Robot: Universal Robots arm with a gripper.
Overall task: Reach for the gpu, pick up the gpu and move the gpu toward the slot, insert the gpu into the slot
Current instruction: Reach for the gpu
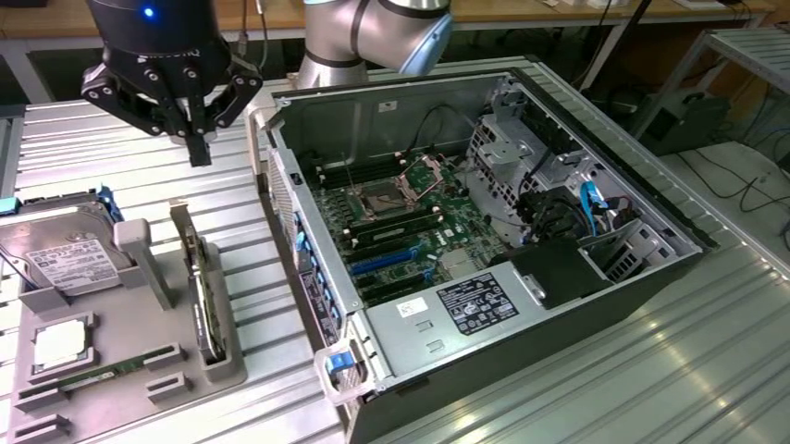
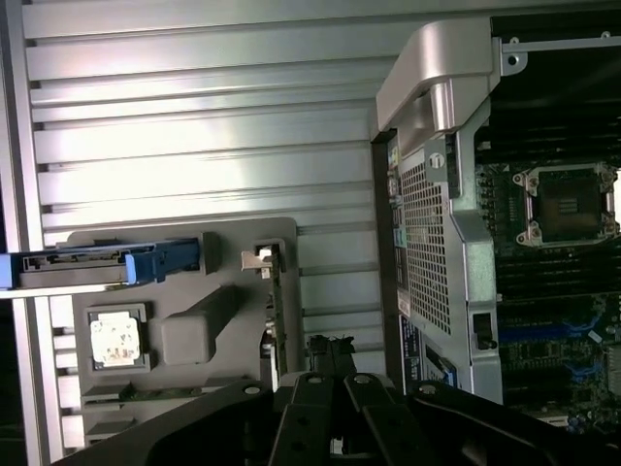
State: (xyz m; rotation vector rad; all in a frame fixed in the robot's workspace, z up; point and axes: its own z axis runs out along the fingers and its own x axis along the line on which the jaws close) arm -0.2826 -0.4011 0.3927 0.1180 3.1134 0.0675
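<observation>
Clearly the reaching step: claw hung above the card

The black robot claw [image 1: 198, 153] hung in the air over the ribbed metal table [image 1: 691, 370]. Its fingers were drawn together into one point and held nothing. The gpu [image 1: 198, 287], a thin dark circuit card with a long silver end bracket, stood on edge in a grey moulded holder [image 1: 228, 365]. It sat below the claw and clear of it, beside a boxy silver hard drive [image 1: 62, 254]. The slot [image 1: 376, 264], a long narrow blue connector strip, lay empty on the green motherboard [image 1: 457, 231] inside the open computer case [image 1: 408, 102], well apart from the card.

I judged the reach only partly made, with no grasp begun. To my eye the next move called for the fingers to part enough to straddle the card's thin top edge. It also called for a straight descent in line with the card, since a slanted approach could knock it in its holder.

The exterior view gave the gap in height between claw and card, and the whole case. The wrist view looked down past the claw [image 2: 330, 345] and caught the gpu [image 2: 275, 320] edge-on, close by the fingertips' line. It also picked up the slot [image 2: 543, 332] past the case's corner.
</observation>
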